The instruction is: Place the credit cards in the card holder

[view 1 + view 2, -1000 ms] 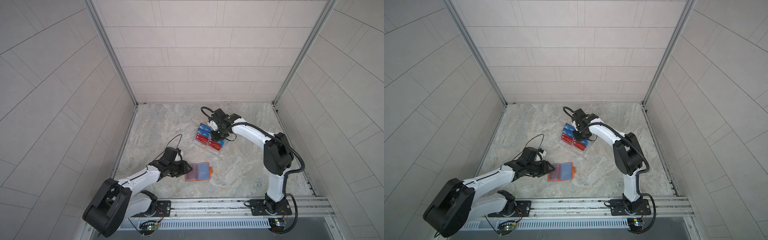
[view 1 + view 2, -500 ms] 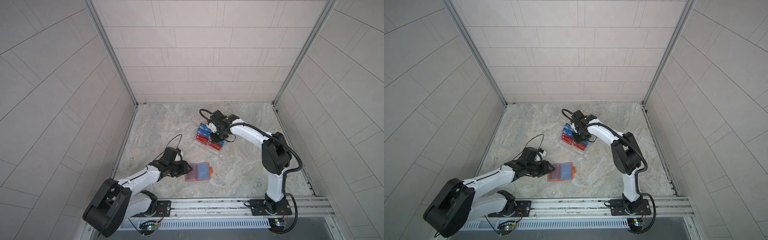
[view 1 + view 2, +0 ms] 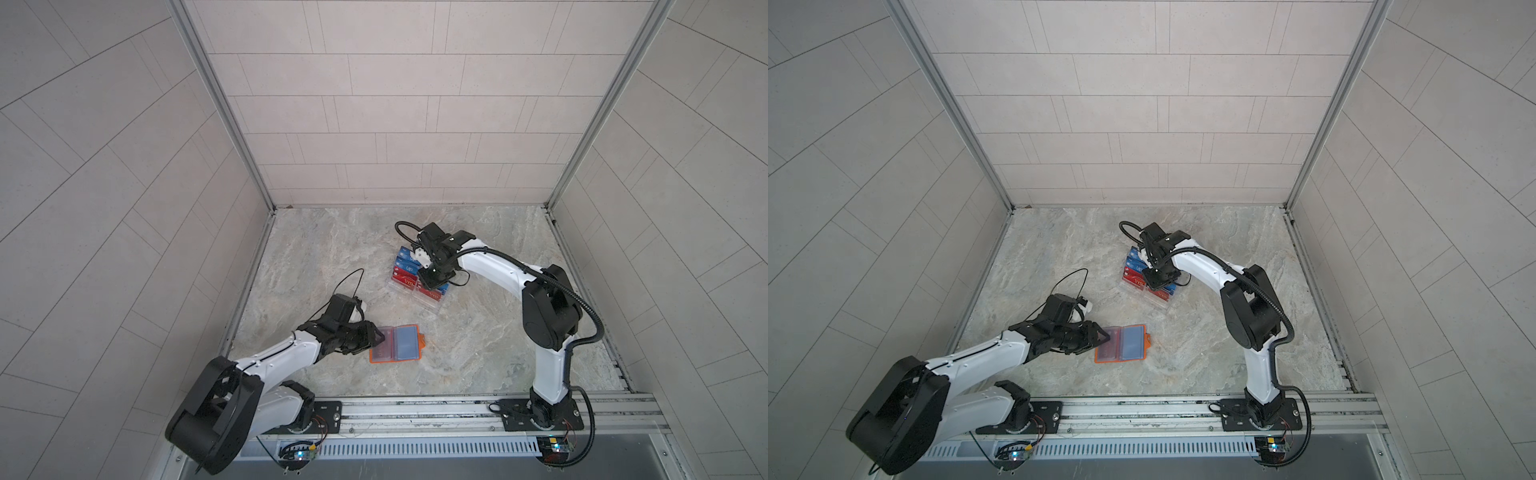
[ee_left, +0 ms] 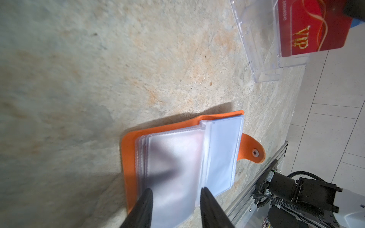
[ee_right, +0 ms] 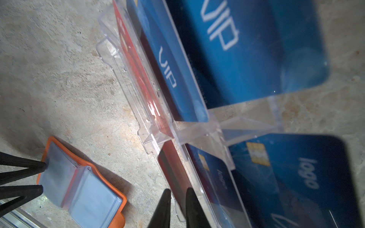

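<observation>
Right claw (image 5: 177, 192): hold on red card (image 5: 168, 162) unclear.

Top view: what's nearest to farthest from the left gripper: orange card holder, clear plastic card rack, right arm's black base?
1. Orange card holder, at the left gripper.
2. Clear plastic card rack, farther back.
3. Right arm's black base, front right.

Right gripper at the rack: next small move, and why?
Probably close the right gripper fully on the red card before lifting. In the right wrist view its fingertips straddle that card's edge in the clear rack, a narrow gap showing, so the grip looks unfinished. The card holder lies open under the left gripper, its fingers spread.
</observation>
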